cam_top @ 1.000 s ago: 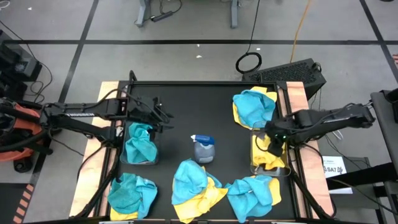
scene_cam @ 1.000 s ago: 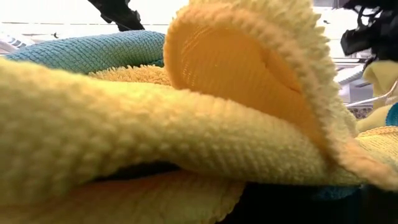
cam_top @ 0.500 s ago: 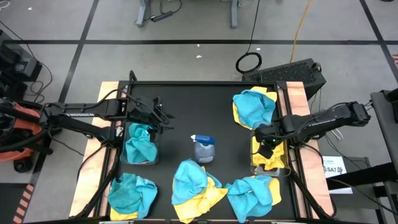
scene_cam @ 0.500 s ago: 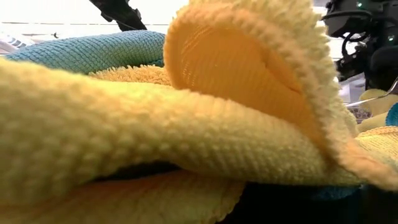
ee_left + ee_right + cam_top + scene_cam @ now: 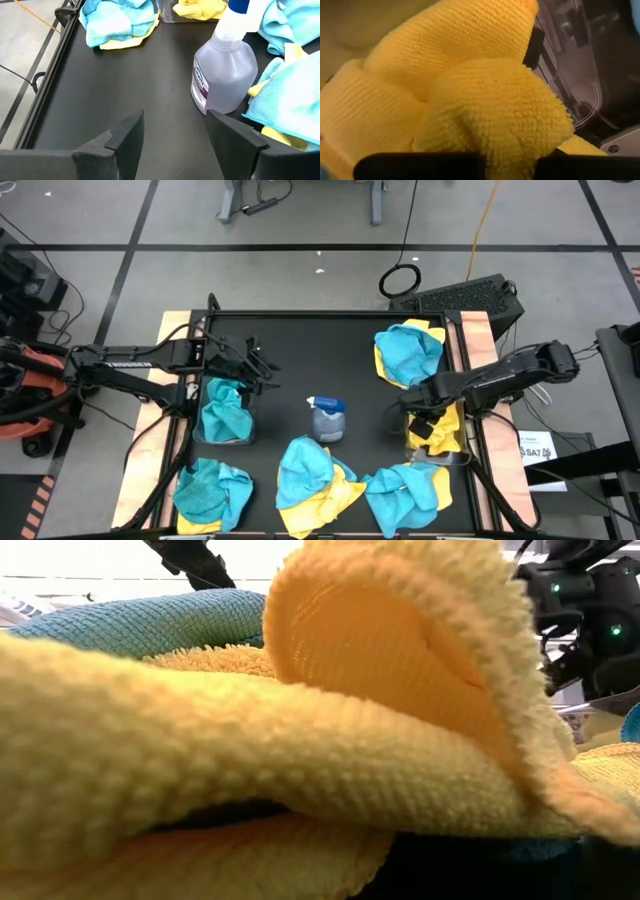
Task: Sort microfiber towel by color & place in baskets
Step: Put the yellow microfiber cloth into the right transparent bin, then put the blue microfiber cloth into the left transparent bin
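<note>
My right gripper is low over the right clear basket, shut on a yellow towel that lies in it. That towel fills the right wrist view, with the basket's clear wall beside it. My left gripper is open and hovers just beyond the left basket, which holds a teal towel. Mixed teal and yellow towels lie in heaps: far right, near left, near middle, near right. My right gripper has a thick fuzzy fold of the yellow towel between its two fingers, coming from above and slanting from the table's right. The towel covers the fingertips, so how far back it reaches is hidden. Its bulk rests in the right basket.
A grey spray bottle with a blue top stands at the table's middle, straight ahead of my left gripper as the spray bottle. The near-middle yellow towel blocks most of the low view. Bare black tabletop lies at the far middle.
My right gripper has moved down over the right basket, carrying the yellow towel lower into it. My left arm has kept still.
</note>
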